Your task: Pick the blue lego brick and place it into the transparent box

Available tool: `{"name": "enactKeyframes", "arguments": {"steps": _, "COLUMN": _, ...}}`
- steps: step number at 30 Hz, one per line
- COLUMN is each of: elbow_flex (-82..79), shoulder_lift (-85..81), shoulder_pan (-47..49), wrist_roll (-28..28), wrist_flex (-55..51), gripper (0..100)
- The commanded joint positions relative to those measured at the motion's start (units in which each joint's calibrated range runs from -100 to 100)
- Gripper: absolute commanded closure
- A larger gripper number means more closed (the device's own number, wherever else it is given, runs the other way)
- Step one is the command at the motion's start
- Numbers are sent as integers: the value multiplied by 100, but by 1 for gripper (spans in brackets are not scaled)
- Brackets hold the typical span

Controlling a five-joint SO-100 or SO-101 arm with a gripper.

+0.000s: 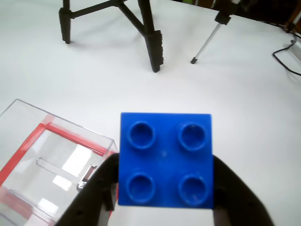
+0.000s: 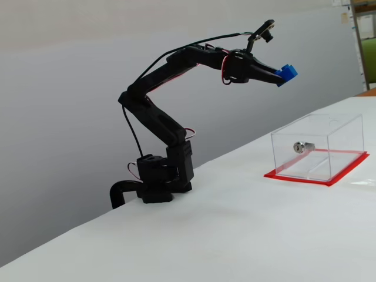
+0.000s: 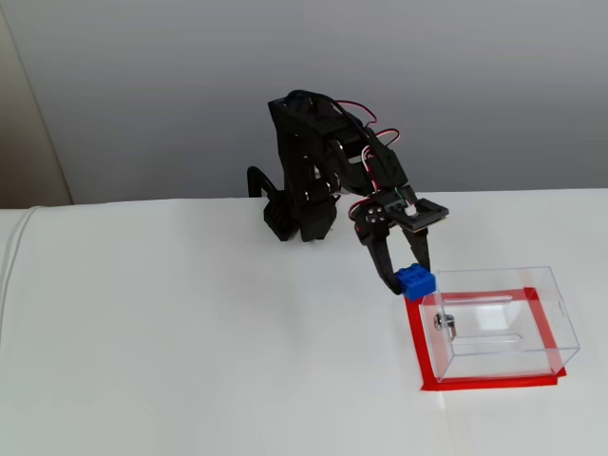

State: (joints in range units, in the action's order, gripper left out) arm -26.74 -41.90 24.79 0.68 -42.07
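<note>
Tool (image 1: 164,197) fingers are closed on the blue lego brick (image 1: 164,159), clamping it from both sides with its four studs facing the wrist camera. In a fixed view the brick (image 2: 286,74) hangs high in the air at the end of the outstretched arm (image 2: 176,67), well above the white desk (image 2: 235,229). The transparent box (image 2: 320,147) sits on its red base (silver lock (image 2: 299,146) on the near wall), below and to the right. In another fixed view the brick (image 3: 416,281) appears just beside the box's (image 3: 503,328) upper-left corner.
</note>
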Motion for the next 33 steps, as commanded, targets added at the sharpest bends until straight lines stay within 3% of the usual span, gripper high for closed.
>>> {"name": "enactKeyframes", "arguments": {"steps": 1, "elbow_flex": 116, "shoulder_lift": -65, "shoulder_pan": 564, "wrist_roll": 15, "wrist_flex": 21, "gripper": 83}}
{"name": "enactKeyframes", "arguments": {"steps": 9, "elbow_flex": 559, "shoulder_lift": 520, "shoulder_pan": 1703, "wrist_roll": -21, "wrist_flex": 56, "gripper": 83}}
{"name": "enactKeyframes", "arguments": {"steps": 33, "elbow_flex": 2249, "shoulder_lift": 3490, "shoulder_pan": 2856, "wrist_roll": 26, "wrist_flex": 56, "gripper": 83}}
